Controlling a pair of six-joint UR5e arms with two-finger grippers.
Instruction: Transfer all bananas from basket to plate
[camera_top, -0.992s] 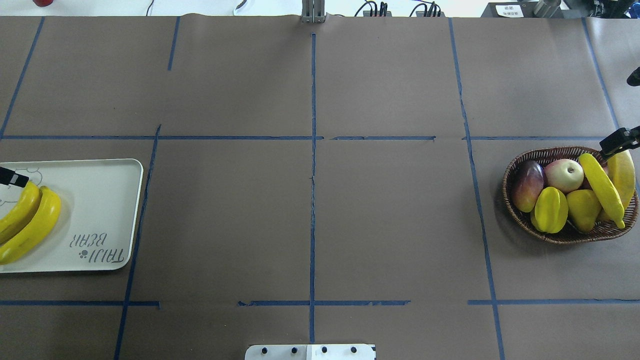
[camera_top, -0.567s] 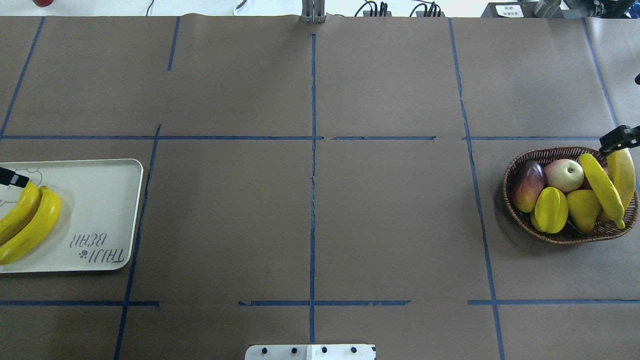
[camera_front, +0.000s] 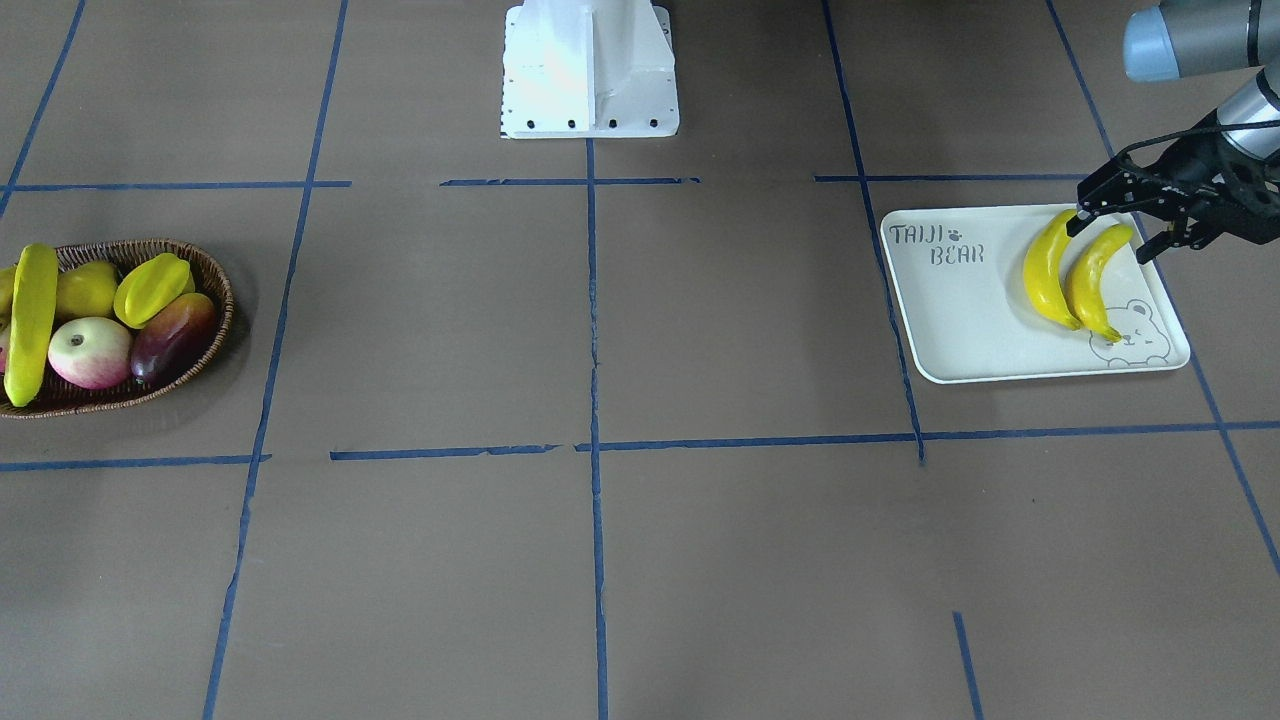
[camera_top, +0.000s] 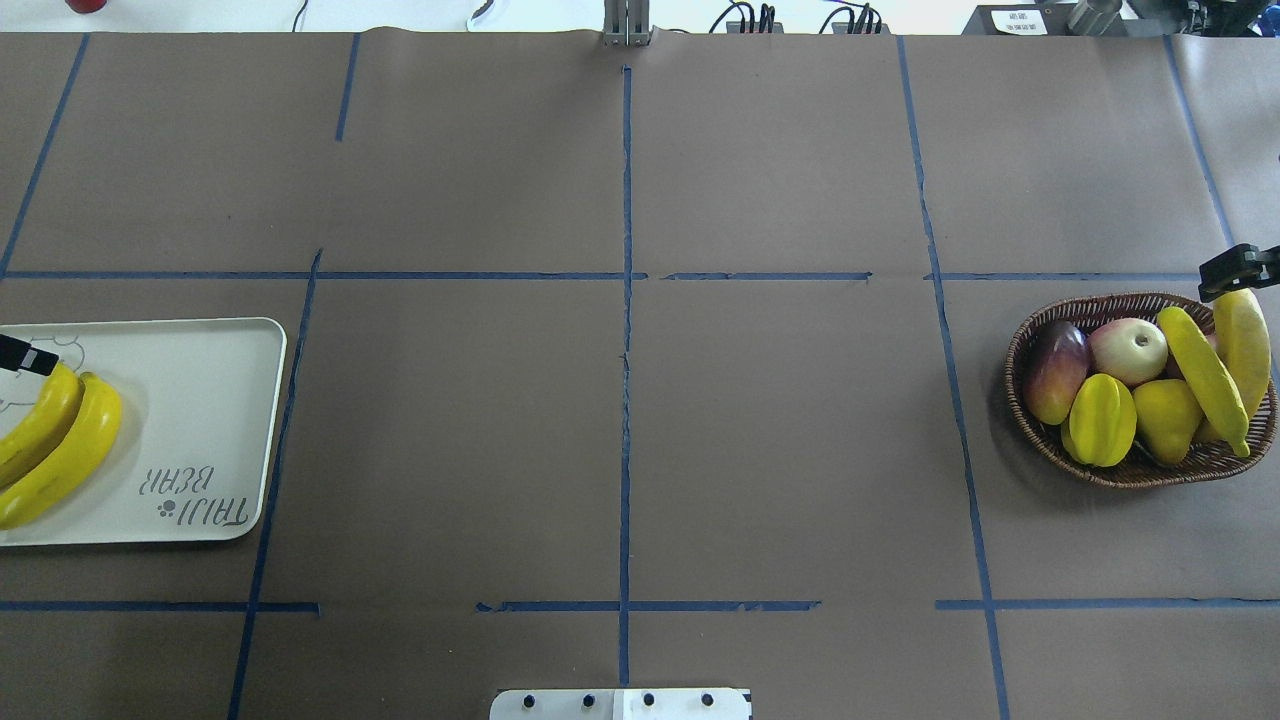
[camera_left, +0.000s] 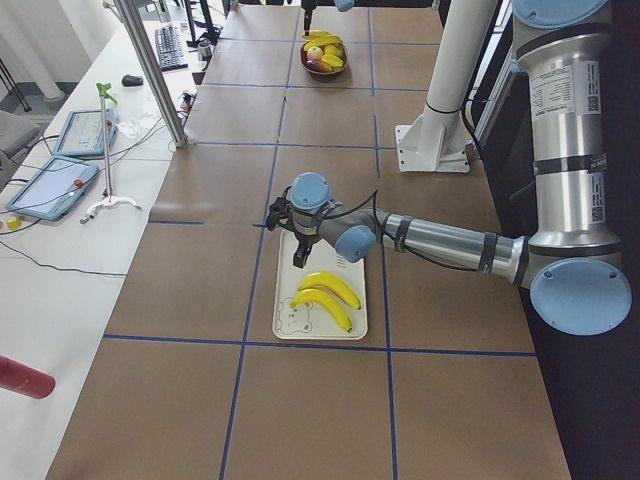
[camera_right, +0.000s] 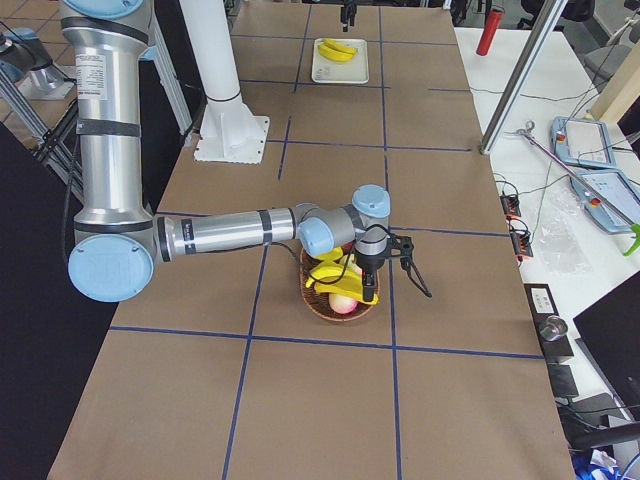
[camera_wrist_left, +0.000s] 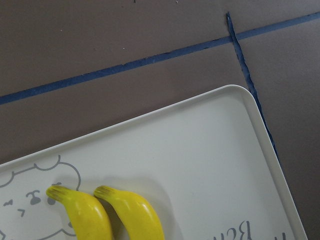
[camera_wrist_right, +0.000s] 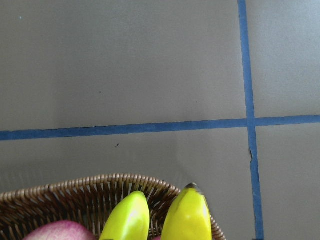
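Two yellow bananas lie across the right side of the brown wicker basket at the table's right end. Over the basket's far rim hangs my right gripper, open and holding nothing; the overhead view shows just one black finger at the tip of the right-hand banana. Two more bananas rest side by side on the pale plate. My left gripper hovers open over their ends farthest from the robot. Neither wrist view shows its own fingers.
The basket also holds an apple, a dark red mango, a starfruit and a yellow fruit. The robot's white base stands mid-table at the robot's side. Blue tape lines cross the brown table cover.
The right gripper's visible finger has drifted slightly towards the far edge, off the basket rim. The left gripper and all bananas have stayed in place.
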